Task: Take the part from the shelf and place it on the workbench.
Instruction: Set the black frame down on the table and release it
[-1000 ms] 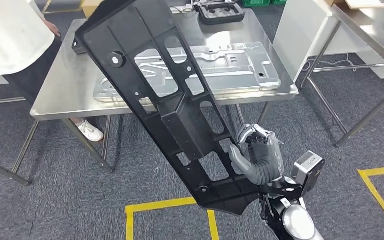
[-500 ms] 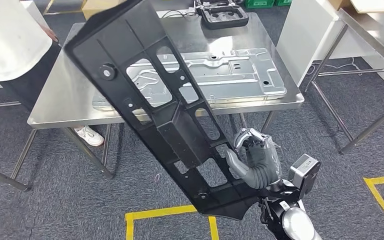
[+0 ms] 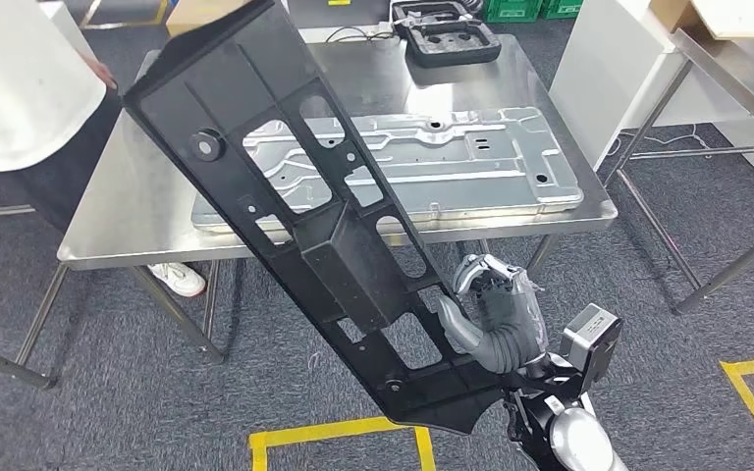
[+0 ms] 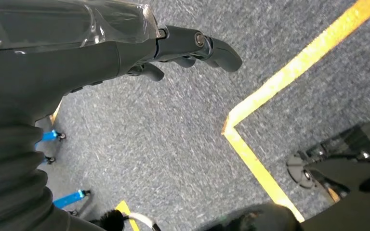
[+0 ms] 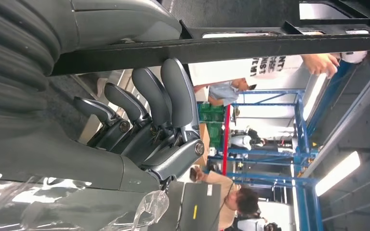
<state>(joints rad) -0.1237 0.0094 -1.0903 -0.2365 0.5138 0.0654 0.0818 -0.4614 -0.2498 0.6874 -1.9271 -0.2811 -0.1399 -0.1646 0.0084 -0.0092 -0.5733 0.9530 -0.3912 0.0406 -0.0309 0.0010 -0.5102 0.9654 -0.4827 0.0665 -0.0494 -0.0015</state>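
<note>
One black part [image 3: 304, 211], long and tilted, gripped at lower end by right hand [image 3: 496, 319], held over floor before steel workbench [image 3: 118, 211]. Left hand [image 4: 183, 45] empty, fingers loosely curled above carpet.

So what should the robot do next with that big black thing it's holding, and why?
Probably carry it a little further forward and up, over the table's near edge. The right hand grips the black part by its lower end, tilted in the air above the carpet, not yet resting on the steel workbench. A silver panel already lies there, so aiming for bare steel seems wise.
</note>
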